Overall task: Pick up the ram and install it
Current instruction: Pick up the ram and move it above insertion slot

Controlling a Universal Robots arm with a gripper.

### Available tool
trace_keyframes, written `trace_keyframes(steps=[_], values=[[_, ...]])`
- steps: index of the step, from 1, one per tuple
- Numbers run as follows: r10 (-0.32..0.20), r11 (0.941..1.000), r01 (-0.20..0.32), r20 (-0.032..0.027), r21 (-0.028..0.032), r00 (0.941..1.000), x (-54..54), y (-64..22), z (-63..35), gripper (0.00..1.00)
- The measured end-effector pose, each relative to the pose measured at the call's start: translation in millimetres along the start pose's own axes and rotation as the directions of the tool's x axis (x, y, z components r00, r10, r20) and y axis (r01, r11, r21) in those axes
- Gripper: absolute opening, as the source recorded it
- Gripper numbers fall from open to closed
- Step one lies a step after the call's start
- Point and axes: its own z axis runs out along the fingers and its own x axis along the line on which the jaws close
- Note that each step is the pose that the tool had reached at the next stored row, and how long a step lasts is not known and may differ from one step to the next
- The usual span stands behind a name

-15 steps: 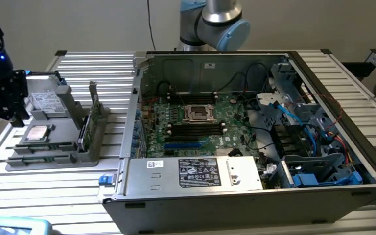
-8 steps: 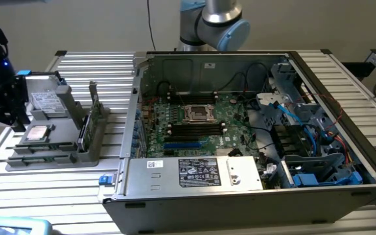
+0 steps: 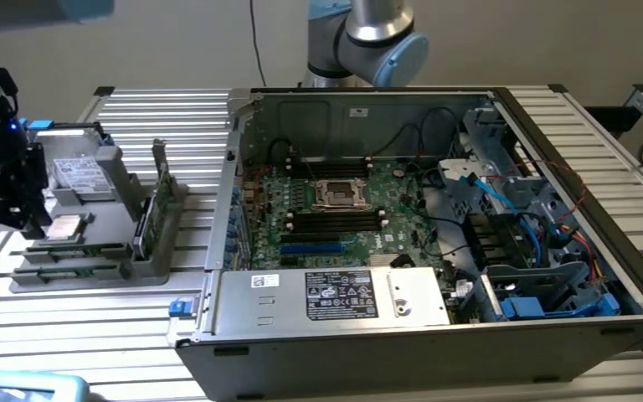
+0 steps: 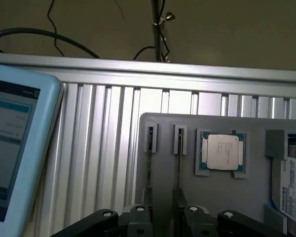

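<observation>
Two ram sticks stand edge-up in the narrow slots of a grey parts holder. One ram stick is beside the other, and in the exterior view they are thin green strips. My gripper hovers just above them, open, with a dark finger over the end of each stick and nothing between them. In the exterior view the gripper is at the far left over the holder. The motherboard with long black slots lies in the open computer case.
The holder also carries a CPU, a hard drive and a larger green card standing upright. A tablet lies on the slatted metal table beside the holder. Blue cables and drive cages crowd the case's right side.
</observation>
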Motion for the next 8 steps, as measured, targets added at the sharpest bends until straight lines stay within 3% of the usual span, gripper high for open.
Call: trace_keyframes(steps=[4, 8], values=[[-0.002, 1.0000, 0.002, 0.0025, 0.0004, 1.0000, 17.3, 0.7, 6.3, 0.31], [-0.002, 1.0000, 0.002, 0.0046, 0.0079, 1.0000, 28.3, 1.0, 12.0, 0.31]])
